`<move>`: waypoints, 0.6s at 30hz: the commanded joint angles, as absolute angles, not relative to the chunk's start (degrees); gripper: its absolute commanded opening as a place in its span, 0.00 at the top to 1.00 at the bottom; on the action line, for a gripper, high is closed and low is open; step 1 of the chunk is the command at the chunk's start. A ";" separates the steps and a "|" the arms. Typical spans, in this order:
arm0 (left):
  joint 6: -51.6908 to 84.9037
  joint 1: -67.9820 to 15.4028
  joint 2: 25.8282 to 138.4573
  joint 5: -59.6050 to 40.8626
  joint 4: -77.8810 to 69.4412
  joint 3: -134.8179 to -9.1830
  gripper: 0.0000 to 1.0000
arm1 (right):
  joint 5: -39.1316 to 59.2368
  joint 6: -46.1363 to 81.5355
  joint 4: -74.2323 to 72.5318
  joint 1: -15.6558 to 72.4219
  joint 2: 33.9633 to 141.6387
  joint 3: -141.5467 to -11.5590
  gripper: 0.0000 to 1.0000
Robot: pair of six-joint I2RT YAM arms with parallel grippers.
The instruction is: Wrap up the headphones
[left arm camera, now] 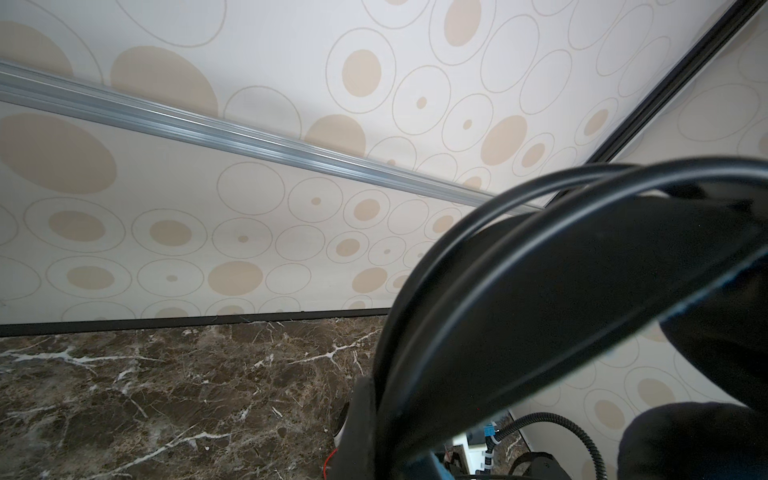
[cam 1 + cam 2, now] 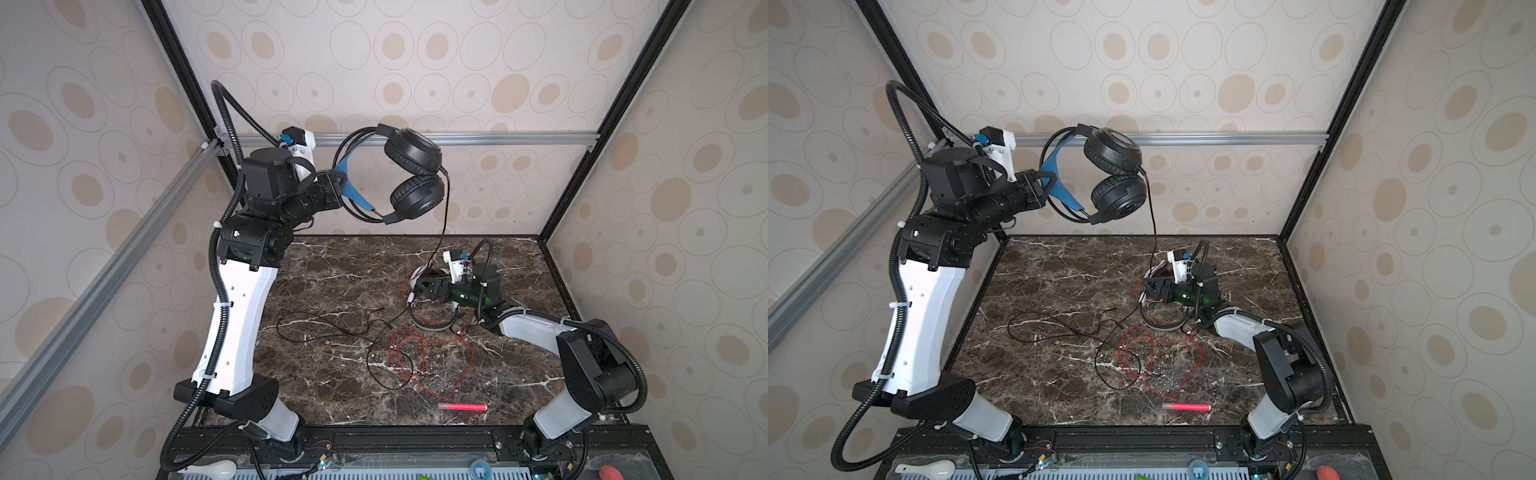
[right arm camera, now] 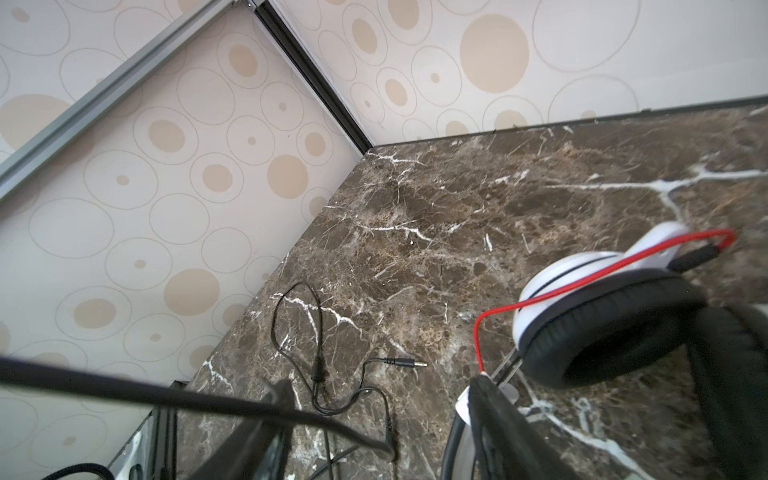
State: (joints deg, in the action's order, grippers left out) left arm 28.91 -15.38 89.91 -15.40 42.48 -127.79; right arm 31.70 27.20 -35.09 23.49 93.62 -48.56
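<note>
While the left arm reaches up over the far left of the table (image 2: 332,266), its hand (image 2: 338,178) is clamped tight on the blue strap of the black headset (image 2: 411,174).

Headsets counted: two. The black one hangs in the air, clear of the table, with its band toward the hand. Its two cups sit to the right, one above the other and touching.

Cables counted: two.
- The black cable (image 2: 444,216) drops from the cups to the table beside the right hand. From there it trails left in loose loops, and its plug (image 3: 409,363) lies free.
- The thin red cable (image 3: 478,345) lies in several loops right of centre and crosses the black one.

The white headset (image 2: 432,327) lies on the table at right of centre, mostly hidden under the right arm. The right wrist view shows one white cup (image 3: 582,274) with a black pad.

The right hand (image 2: 417,287) is low over the white headset with its fingers apart. One finger is against the band's slider, and bare table and black cable show between the two. Nothing is seen gripped.

One pink stick (image 2: 462,407) lies near the front edge, just beside the red loops.
</note>
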 commanded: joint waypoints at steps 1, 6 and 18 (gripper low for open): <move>32.73 -13.69 88.52 -17.52 38.51 -127.79 1.00 | 31.74 29.27 -40.41 24.26 96.01 -49.90 0.35; 33.97 -11.97 87.80 -18.34 37.80 -125.70 1.00 | 32.24 30.55 -43.39 25.47 99.62 -52.31 0.47; 36.00 -10.21 89.03 -19.62 38.53 -125.62 1.00 | 31.88 33.38 -53.20 28.30 106.18 -53.31 0.46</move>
